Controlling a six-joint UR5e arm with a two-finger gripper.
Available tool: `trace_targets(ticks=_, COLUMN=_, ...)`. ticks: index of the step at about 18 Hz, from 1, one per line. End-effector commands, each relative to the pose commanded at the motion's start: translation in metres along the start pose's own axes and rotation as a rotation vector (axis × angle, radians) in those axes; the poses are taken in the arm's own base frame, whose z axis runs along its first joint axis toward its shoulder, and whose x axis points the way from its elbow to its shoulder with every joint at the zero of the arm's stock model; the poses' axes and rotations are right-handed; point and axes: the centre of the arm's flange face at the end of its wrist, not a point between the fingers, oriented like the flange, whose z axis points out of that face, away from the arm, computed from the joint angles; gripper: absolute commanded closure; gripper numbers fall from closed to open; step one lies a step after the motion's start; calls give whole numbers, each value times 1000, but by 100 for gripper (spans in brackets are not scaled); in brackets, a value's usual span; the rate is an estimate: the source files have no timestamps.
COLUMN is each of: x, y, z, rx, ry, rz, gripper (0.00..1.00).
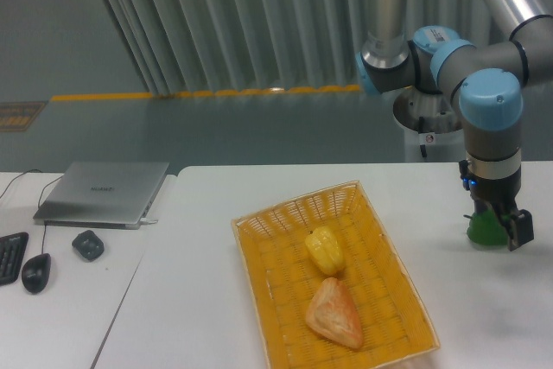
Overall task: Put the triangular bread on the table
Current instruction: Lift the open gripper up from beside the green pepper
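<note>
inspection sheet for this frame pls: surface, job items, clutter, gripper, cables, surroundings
Surface: white table, bare around the yellow basket.
Job's things: triangular bread lies in the basket's near end, not yet on the table.
Clutter: yellow pepper in the basket, just behind the bread; green object below the gripper.
Gripper: gripper high over the table's right side, away from the basket, above the green object; grip cannot be confirmed.
Cables: thin cables on the side desk.
Surroundings: laptop, mouse, keyboard edge, small dark object on the desk; ribbed wall behind.
</note>
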Motion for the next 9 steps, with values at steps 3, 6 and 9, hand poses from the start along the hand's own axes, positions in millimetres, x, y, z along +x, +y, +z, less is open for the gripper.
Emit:
trace_targets(ticks=3, x=0, y=-4, z=-3, rx=34, ry=1, rz=-22, gripper=0)
trace_targets(ticks=6, x=11, y=-4, z=-11, rx=78, ry=4, rz=-87, gripper=0)
trace_targets(ticks=9, x=19, y=-2, z=-19, rx=75, ry=-8, rz=-89, gripper=0)
